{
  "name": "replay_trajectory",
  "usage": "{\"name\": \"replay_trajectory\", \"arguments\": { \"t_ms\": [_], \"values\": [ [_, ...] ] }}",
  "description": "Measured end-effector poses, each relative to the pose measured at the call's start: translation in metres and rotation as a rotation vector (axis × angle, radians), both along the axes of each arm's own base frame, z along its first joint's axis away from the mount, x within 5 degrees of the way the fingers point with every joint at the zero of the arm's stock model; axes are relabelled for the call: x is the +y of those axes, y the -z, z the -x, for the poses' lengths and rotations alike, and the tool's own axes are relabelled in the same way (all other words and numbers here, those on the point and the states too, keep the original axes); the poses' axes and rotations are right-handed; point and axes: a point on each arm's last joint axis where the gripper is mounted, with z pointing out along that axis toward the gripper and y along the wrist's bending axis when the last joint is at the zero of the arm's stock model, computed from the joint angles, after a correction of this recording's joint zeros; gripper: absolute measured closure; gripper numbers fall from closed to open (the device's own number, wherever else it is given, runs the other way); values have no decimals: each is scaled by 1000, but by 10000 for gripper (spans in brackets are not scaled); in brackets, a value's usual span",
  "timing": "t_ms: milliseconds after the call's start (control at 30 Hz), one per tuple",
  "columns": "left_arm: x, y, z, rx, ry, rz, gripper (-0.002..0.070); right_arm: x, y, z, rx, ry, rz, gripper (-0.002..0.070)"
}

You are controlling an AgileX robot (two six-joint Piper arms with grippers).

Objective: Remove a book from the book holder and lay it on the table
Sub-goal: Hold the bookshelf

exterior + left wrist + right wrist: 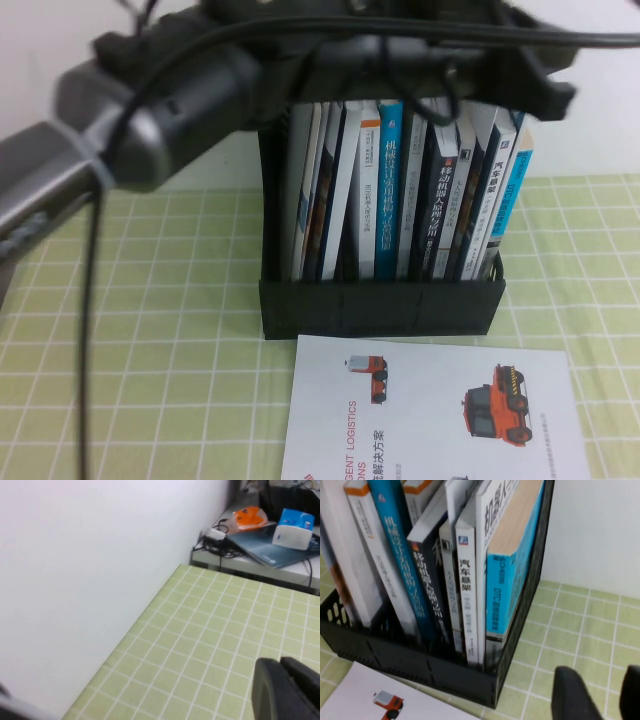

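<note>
Right gripper first: its two dark fingers stand apart with bare cloth showing between them, so it's open and holding nothing. It hangs low over the table, just off the end wall of the book holder.

The nearest thing to it in the rack is the book we actually want. That's the one with the cyan spine, sitting in the end slot on the gripper's side and leaning against its white-spined neighbour. Further from the gripper, deeper along the row, is the darker blue-spined book, which is not the target. A white brochure with orange vehicles lies flat in front of the rack's low wall.

Left gripper is up above the right side of the books, its arm reaching across over the holder. Its fingers look pressed together and there's nothing in them. I'd say it isn't parked.

So my read is that this is the reach-in step, with no grasp yet. Next, the right gripper probably needs to come up level with the cyan book's top corner. Then it has to pinch only that one book and lift it clear of the end wall before laying it down. It's a tight row, so it could easily drag the neighbour along.
</note>
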Motion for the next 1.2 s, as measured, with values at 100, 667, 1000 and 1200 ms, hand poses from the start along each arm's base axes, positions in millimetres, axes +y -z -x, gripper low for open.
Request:
{"name": "replay_trajectory", "arguments": {
  "t_ms": [100, 667, 1000, 1200],
  "values": [
    [-24, 2, -11, -48, 40, -14, 677, 2, 9, -9, 48, 2, -10, 435],
    [-14, 33, -57, 49, -126, -326, 677, 13, 47, -52, 156, 53, -104, 228],
    [-12, 32, -56, 51, -129, -336, 678, 51, 60, -68, 2, 4, 25, 186],
    [-12, 32, -57, 51, -129, -336, 677, 71, 77, -76, -27, 42, 74, 185]
  ]
}}
